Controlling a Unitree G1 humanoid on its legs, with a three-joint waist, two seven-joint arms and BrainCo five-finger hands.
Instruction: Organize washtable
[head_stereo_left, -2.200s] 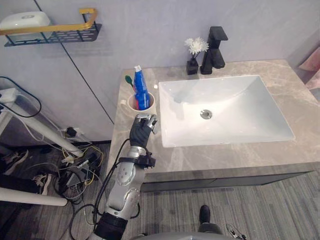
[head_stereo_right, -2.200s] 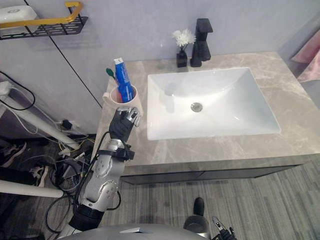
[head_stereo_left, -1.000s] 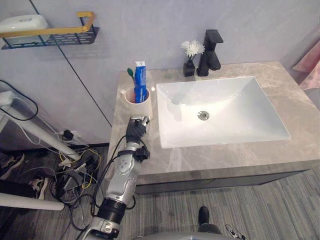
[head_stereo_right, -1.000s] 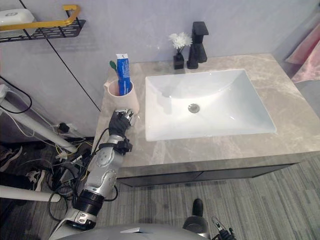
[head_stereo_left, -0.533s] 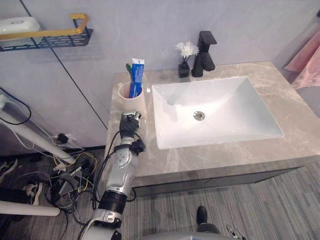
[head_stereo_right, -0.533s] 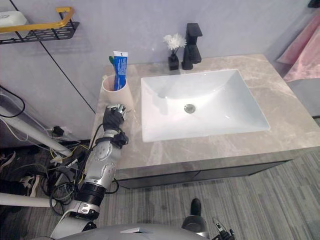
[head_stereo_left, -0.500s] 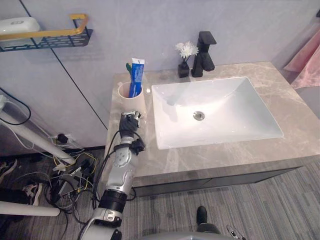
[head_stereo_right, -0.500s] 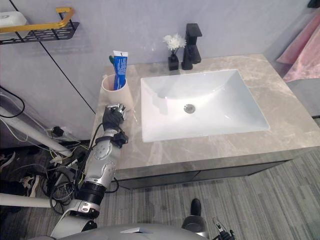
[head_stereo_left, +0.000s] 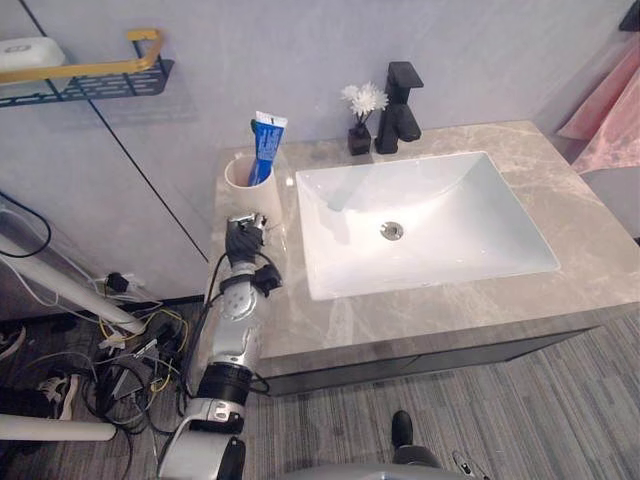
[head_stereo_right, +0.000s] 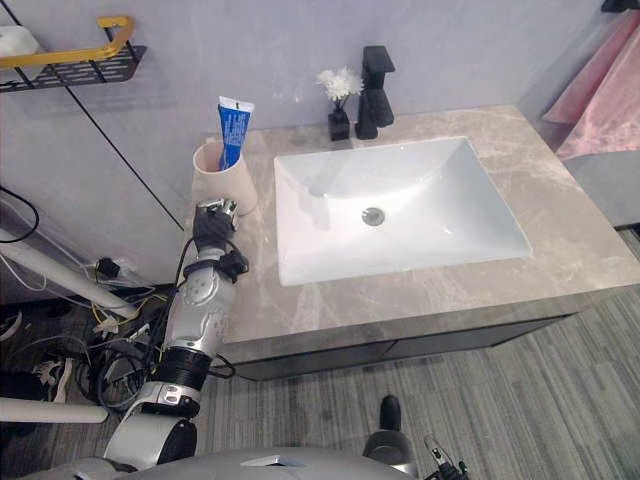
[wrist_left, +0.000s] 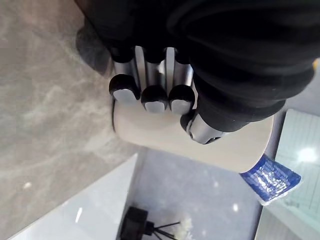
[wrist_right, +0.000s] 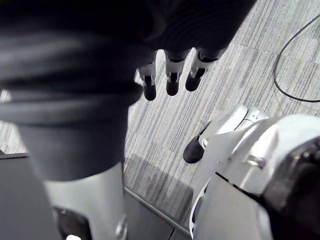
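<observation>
Now my left hand (head_stereo_left: 243, 238) sits curled and empty just before the beige cup (head_stereo_left: 247, 192) holding a toothpaste tube (head_stereo_left: 264, 145), left of the sink (head_stereo_left: 450, 200) on the countertop (head_stereo_left: 572, 190); my right hand (wrist_right: 172, 80) hangs relaxed over the floor (wrist_right: 280, 30).

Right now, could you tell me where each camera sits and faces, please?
Left eye view: head, facing down at grey marble counter and white rectangular sink; left hand shows.
Right eye view: beside it, same scene.
Left wrist view: along left hand toward cream cup (shared with eyes) holding blue toothpaste tube.
Right wrist view: past right hand, down at grey striped floor.
</observation>
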